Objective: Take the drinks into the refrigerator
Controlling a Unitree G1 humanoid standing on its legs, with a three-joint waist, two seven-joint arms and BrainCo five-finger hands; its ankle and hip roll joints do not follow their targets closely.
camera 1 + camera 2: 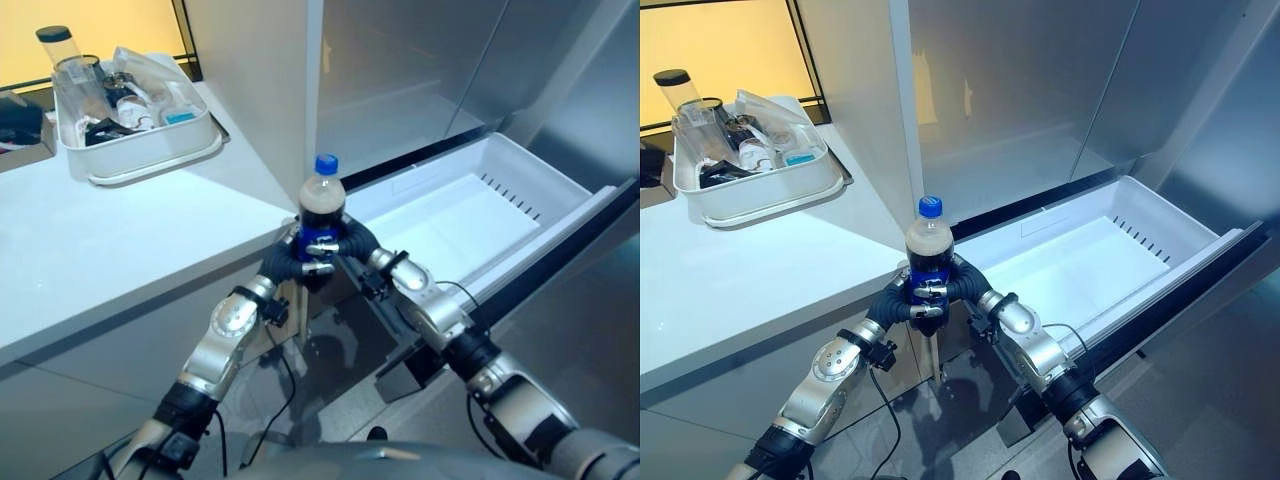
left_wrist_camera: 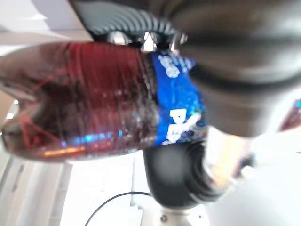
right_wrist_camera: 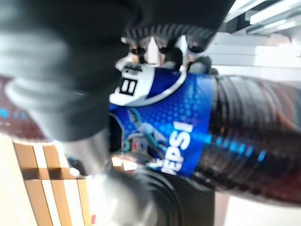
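Note:
A cola bottle (image 1: pixel 323 203) with a blue cap and a blue label stands upright between both hands, just off the counter's corner. My left hand (image 1: pixel 290 262) wraps it from the left and my right hand (image 1: pixel 352 245) from the right, fingers curled round the label. In the left wrist view the dark bottle (image 2: pixel 84 99) lies across the hand, and the right wrist view has the blue label (image 3: pixel 169 127) pressed against the palm. The white freezer drawer (image 1: pixel 520 180) stands pulled out to the right of the bottle, with its inside bare.
A white countertop (image 1: pixel 120 250) runs along the left, carrying a white tub (image 1: pixel 150 150) of jars and packets at the back. Steel refrigerator doors (image 1: pixel 420 70) rise behind the drawer. The drawer's dark front edge (image 1: pixel 590 225) juts out at the right.

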